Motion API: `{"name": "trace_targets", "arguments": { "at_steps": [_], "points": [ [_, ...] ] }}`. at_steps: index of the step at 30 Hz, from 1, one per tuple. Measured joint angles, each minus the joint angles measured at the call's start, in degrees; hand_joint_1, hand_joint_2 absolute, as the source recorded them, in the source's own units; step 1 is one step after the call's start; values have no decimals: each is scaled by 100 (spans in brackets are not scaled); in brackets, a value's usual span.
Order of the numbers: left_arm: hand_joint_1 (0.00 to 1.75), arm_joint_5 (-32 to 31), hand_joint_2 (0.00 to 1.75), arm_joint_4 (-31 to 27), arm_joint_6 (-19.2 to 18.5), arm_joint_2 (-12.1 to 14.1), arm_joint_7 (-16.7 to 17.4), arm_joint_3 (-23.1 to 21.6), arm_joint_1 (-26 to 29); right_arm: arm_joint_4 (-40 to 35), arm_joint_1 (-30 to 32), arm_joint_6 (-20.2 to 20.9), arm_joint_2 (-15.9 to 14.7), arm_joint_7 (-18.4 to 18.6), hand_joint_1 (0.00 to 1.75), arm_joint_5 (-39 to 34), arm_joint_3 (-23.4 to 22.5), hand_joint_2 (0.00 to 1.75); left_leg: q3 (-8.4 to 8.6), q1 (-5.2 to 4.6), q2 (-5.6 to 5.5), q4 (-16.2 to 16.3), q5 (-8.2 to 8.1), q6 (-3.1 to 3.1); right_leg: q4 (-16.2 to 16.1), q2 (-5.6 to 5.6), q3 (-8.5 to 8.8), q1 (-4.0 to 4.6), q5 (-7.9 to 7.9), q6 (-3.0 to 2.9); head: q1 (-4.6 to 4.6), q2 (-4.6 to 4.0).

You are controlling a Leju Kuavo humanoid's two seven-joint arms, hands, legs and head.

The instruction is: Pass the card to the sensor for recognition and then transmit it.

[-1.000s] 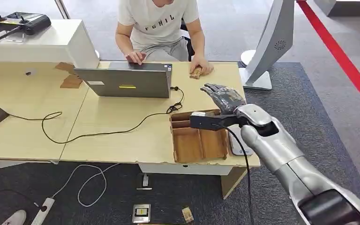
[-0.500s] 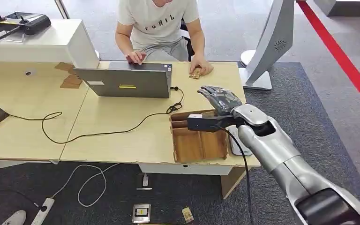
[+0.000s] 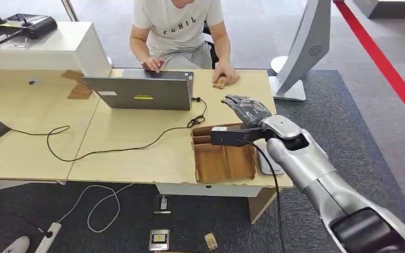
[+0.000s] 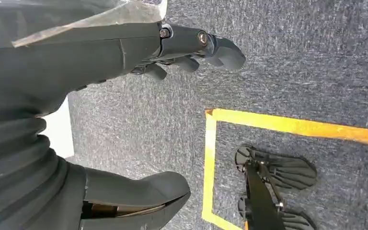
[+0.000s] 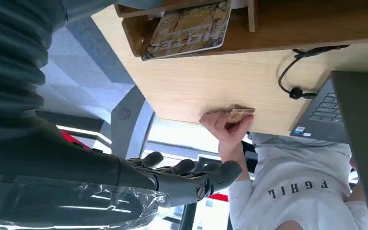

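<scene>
Right hand (image 3: 249, 110), dark jointed fingers spread and empty, above the slotted wooden tray (image 3: 224, 161) with a glossy printed card (image 5: 188, 28).

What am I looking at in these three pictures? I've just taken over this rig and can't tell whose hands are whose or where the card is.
The wide picture comes from the robot's head. Its silver right arm reaches over the desk; the right hand is open above the wooden tray, holding nothing. The right wrist view shows a card lying in that tray. The seated person's hand rests on another card beside the laptop. The left wrist view looks at carpet: the left hand hangs holding nothing.
</scene>
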Motion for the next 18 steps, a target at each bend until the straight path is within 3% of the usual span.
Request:
{"name": "trace_targets", "arguments": {
  "at_steps": [18],
  "points": [
    [0, 138, 175, 0, 28, 2, 48, 0, -2, 312, -148, -74, 173, -94, 0, 9, 11, 175, 0, 0, 0, 0, 0, 0, 1, 0, 0, 1, 0, 0, 2, -2]
  ]
}}
